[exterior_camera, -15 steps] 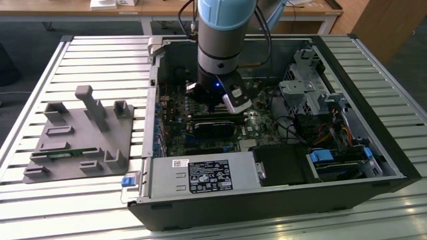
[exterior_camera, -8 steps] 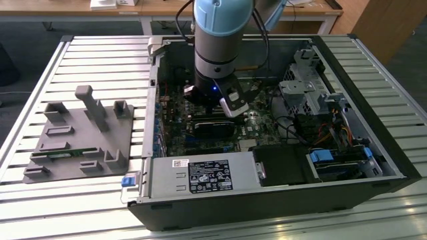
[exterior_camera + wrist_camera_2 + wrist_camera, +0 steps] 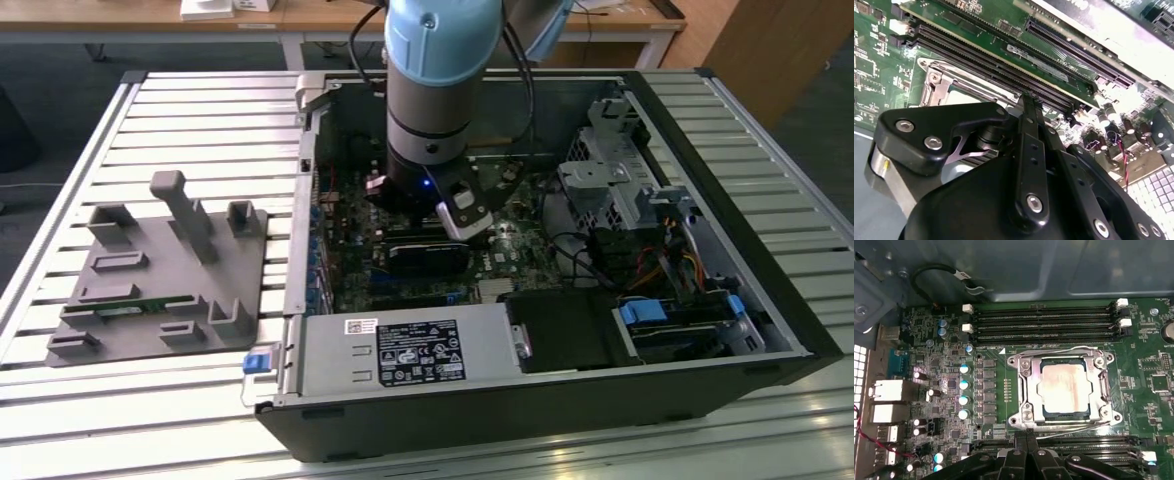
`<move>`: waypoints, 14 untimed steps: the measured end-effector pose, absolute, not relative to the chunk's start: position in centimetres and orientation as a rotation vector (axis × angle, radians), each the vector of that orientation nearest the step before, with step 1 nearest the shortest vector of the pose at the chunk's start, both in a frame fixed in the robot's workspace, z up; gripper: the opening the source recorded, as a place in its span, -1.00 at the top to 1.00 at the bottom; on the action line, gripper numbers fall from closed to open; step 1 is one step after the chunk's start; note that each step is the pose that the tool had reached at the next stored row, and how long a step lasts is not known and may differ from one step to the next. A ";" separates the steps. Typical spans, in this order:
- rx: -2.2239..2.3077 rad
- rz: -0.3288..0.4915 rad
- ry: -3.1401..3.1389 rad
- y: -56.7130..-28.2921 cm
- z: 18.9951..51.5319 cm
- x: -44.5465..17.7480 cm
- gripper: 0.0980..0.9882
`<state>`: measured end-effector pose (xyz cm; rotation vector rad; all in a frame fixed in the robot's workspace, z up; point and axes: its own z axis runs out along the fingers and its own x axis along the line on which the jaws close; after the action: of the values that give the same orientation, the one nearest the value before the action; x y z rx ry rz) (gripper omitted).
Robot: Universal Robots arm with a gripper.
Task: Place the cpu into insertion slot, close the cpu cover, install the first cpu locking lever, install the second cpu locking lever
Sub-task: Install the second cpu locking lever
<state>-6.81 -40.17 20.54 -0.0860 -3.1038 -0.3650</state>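
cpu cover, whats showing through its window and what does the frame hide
In the first wrist view, the cpu cover lies flat over the socket. Through its window shows the cpu, its pale metal face. The frame covers the cpu's edges and the socket rim, so the contacts beneath cannot be seen.

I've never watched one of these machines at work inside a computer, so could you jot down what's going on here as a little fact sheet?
Setting: an open computer case lying on a slatted table
Arm: reaches down into the case over the green circuit board
Gripper: fingers together, holding nothing, right beside the socket
Chip: sits flat in the socket
Cover: metal frame closed down around the chip
Levers: thin wire levers lie along the cover's edges; whether they are latched I cannot tell
Nearby: a grey parts holder on the table beside the case
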 end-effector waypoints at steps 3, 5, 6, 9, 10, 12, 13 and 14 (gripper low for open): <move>-0.086 -0.378 -3.102 -40.2 20.3 -6.8 0.97; -0.086 -0.394 -3.100 -40.3 20.1 -6.8 0.97; -0.086 -0.395 -3.100 -40.3 20.0 -6.8 0.97; -0.086 -0.395 -3.100 -40.3 19.6 -6.9 0.97; -0.086 -0.396 -3.099 -40.3 19.5 -6.9 0.97; -0.086 -0.403 -3.098 -40.3 19.4 -6.9 0.97; -0.086 -0.407 -3.098 -40.3 19.4 -6.9 0.97; -0.086 -0.414 -3.097 -40.3 19.4 -6.9 0.97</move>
<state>-6.94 -40.31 19.37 -0.0859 -3.0968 -0.4139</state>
